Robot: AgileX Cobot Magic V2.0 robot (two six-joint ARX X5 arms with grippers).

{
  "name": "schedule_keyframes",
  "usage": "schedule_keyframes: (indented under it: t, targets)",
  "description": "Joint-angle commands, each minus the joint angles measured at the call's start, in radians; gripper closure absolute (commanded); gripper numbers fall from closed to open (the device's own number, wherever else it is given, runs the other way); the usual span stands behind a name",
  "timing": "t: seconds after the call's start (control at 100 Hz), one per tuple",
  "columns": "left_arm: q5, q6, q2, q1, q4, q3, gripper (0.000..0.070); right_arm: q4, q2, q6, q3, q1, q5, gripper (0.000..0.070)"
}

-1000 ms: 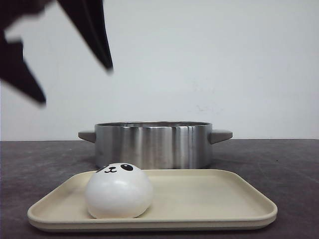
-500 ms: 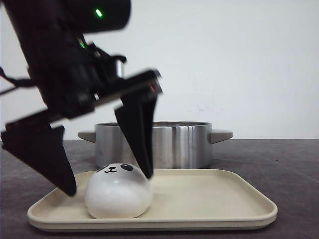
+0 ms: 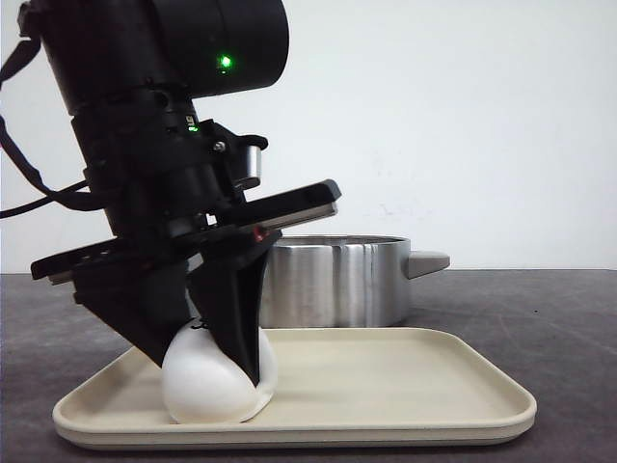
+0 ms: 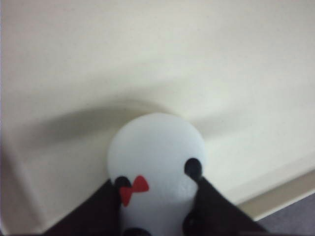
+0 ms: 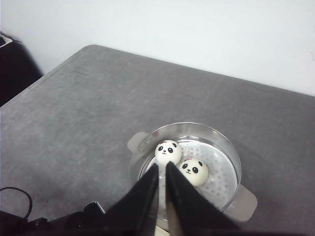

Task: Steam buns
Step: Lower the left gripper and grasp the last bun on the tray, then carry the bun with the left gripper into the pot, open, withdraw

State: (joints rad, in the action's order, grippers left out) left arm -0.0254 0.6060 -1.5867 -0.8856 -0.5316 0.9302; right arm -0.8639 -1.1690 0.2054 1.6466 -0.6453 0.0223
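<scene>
One white panda bun (image 3: 198,388) sits at the left end of the cream tray (image 3: 405,386). My left gripper (image 3: 207,371) has come down over it, a black finger pressed on each side, so it is shut on this bun. In the left wrist view the bun (image 4: 155,152) shows a red bow and black ears between the fingers (image 4: 98,214). Two more buns (image 5: 168,151) (image 5: 193,171) lie inside the steel steamer pot (image 5: 231,147). High above that pot hangs my right gripper (image 5: 162,169), shut with nothing in it.
The steel pot (image 3: 337,280) stands right behind the tray, its handles sticking out sideways. A perforated plate (image 5: 216,169) lines the pot's floor. Grey tabletop (image 5: 74,113) surrounds both, with a white wall behind.
My left gripper dropped from the upper left onto the tray, straddled the bun with open fingers, then shut on it. The bun now looks narrower. The pot and tray have not moved.
</scene>
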Motion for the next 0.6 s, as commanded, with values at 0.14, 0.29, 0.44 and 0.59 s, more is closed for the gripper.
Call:
schedule_keyframes:
  t: [0.14,0.29,0.44,0.59]
  targets:
    - [0.004,-0.026,0.057,-0.026,-0.004,0.063,0.07,-0.006,-0.006,-0.011,0.018,-0.006,-0.003,0.0683]
    - [0.056,-0.1,0.148,-0.026,0.002,0.17,0.07,-0.003,-0.006,-0.011,0.018,-0.006,0.003,0.0683]
    - [0.193,-0.188,0.192,-0.022,0.008,0.306,0.07,0.007,-0.006,-0.011,0.018,-0.007,0.003,0.0683]
    - [0.206,-0.285,0.182,0.019,0.024,0.42,0.07,0.024,-0.006,-0.011,0.018,-0.007,0.004,0.0683]
